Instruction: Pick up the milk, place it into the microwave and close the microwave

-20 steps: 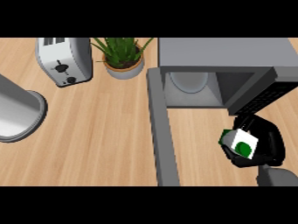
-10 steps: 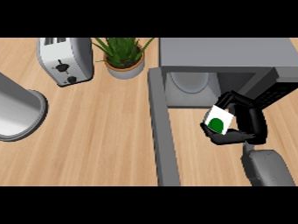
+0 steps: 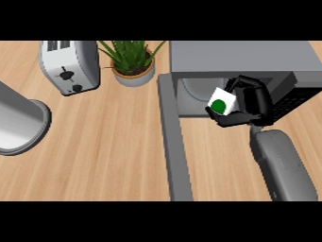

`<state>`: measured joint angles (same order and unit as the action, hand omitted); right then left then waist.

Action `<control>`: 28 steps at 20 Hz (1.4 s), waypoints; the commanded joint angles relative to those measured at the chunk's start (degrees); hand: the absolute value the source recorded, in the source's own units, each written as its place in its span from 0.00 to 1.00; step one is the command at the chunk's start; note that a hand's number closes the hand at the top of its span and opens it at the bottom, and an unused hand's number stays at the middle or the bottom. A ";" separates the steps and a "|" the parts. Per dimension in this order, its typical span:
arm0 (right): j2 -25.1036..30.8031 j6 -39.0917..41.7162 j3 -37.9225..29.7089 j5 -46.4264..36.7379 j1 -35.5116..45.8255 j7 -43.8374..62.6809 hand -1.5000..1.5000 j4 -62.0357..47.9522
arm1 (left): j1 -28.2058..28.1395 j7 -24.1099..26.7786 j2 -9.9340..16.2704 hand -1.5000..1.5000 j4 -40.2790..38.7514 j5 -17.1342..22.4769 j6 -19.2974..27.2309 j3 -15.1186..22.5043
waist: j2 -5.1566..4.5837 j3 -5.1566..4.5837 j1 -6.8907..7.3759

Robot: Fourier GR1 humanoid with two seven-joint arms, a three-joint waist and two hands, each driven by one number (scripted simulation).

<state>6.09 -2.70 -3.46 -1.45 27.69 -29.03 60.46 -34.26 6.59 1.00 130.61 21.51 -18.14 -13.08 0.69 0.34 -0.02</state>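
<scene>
The milk is a small white carton with a green spot. My right hand is curled round it and holds it at the mouth of the grey microwave, just over the front of the opening. The microwave's door stands swung open, running as a long grey bar toward the counter's near edge. My right forearm comes up from the lower right. A paper towel roll shows at the left edge; my left hand is out of the picture.
A silver toaster stands at the back left. A potted green plant sits between the toaster and the microwave. Bare wooden counter lies between the paper towel roll and the open door.
My right hand has carried the milk up and to the left, from the counter in front of the microwave to its opening. More of the right forearm now shows.
</scene>
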 commanded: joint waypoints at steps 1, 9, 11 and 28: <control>-0.67 -1.59 -1.72 -0.97 11.94 1.99 1.00 -12.50 | 3.08 -1.15 0.35 0.00 -1.52 -0.98 0.55 0.58 | -1.39 -0.28 2.25; 0.57 -5.53 -2.33 -3.56 14.43 -0.45 1.00 -16.62 | 3.55 -1.24 1.90 0.00 -0.85 1.61 -1.45 -0.42 | -1.90 -0.28 4.64; 0.99 -5.82 -2.54 -3.76 15.10 -1.71 1.00 -17.02 | 4.36 -1.70 2.38 0.00 -2.26 2.32 -1.90 -0.27 | -2.09 -0.30 4.97; 0.68 -21.29 -8.16 -4.81 9.72 -10.70 1.00 -16.13 | 9.31 -1.85 3.17 0.00 -3.49 -1.28 -1.94 2.08 | -3.82 -0.35 8.85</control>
<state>6.81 -17.03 -8.61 -5.18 28.35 -52.61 53.57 -25.96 4.91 3.77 127.23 21.01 -20.00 -11.40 0.29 0.74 5.22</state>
